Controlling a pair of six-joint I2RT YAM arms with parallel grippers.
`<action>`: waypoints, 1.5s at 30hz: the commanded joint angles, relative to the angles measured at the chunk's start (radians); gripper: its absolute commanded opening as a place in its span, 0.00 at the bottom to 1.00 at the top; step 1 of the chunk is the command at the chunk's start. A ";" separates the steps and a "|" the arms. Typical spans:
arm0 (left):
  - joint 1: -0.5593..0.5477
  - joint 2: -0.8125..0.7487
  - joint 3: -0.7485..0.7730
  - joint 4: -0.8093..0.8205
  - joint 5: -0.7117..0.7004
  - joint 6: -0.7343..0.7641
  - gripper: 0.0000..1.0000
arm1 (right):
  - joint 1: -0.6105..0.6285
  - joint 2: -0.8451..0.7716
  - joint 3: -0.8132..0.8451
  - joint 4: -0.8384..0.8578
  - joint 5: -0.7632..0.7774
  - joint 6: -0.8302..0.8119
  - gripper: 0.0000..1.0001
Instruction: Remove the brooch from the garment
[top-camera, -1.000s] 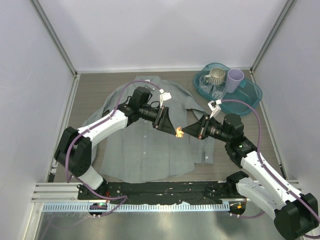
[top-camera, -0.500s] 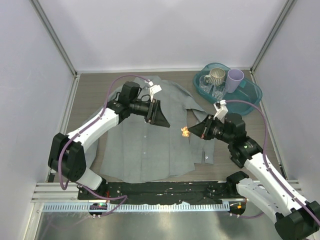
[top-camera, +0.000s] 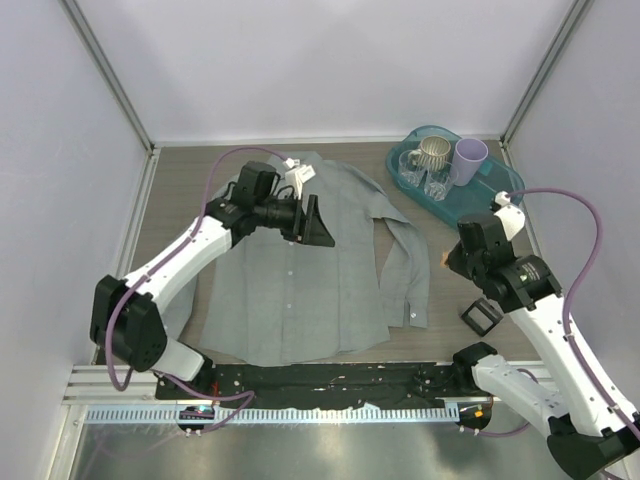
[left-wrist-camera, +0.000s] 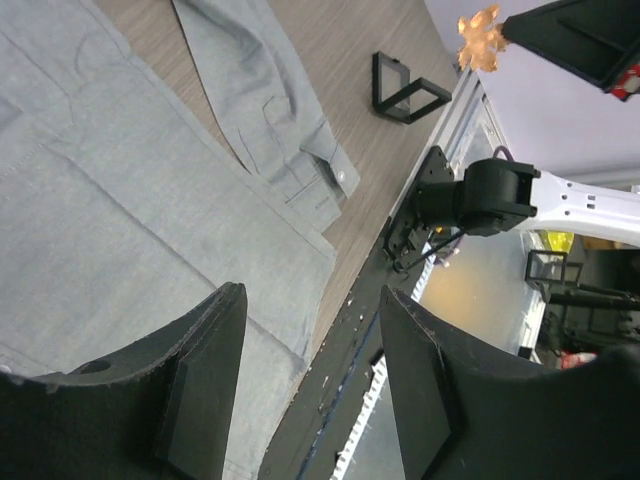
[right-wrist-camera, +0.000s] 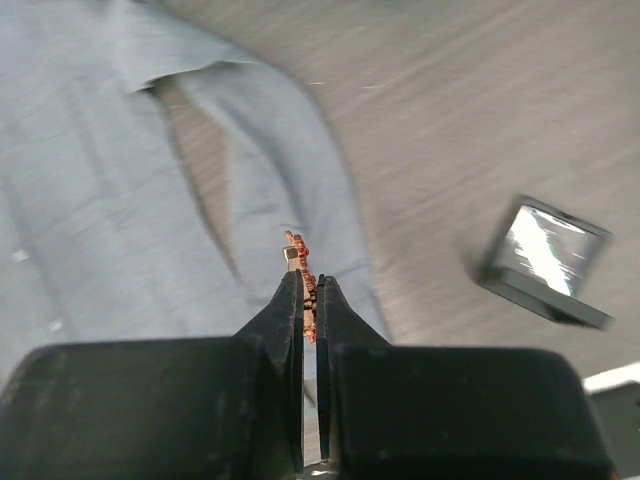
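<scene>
The grey button-up shirt (top-camera: 300, 280) lies flat on the table, and it also shows in the left wrist view (left-wrist-camera: 120, 200) and the right wrist view (right-wrist-camera: 90, 190). My right gripper (top-camera: 446, 258) is shut on the red-orange brooch (right-wrist-camera: 303, 270) and holds it in the air to the right of the shirt's sleeve. The brooch also shows in the left wrist view (left-wrist-camera: 480, 38). My left gripper (top-camera: 318, 228) is open and empty, lifted above the shirt's upper chest.
A teal tray (top-camera: 500, 190) with glasses, a striped mug (top-camera: 433, 152) and a purple cup (top-camera: 469, 156) stands at the back right. A small black frame (top-camera: 480, 314) lies on the table near the right arm. A black rail runs along the near edge.
My right gripper has carried the brooch off the shirt, to the right past the sleeve. My left gripper has drawn back and up toward the collar side.
</scene>
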 joint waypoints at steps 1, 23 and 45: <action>-0.023 -0.125 0.007 0.038 -0.083 -0.025 0.60 | -0.014 0.037 0.082 -0.259 0.258 0.138 0.01; -0.095 -0.165 -0.043 0.002 -0.473 0.112 0.61 | -0.603 0.429 0.153 -0.463 0.248 0.048 0.01; -0.296 0.062 -0.002 0.064 -0.540 0.141 0.61 | -0.591 0.707 0.062 -0.478 0.239 0.037 0.01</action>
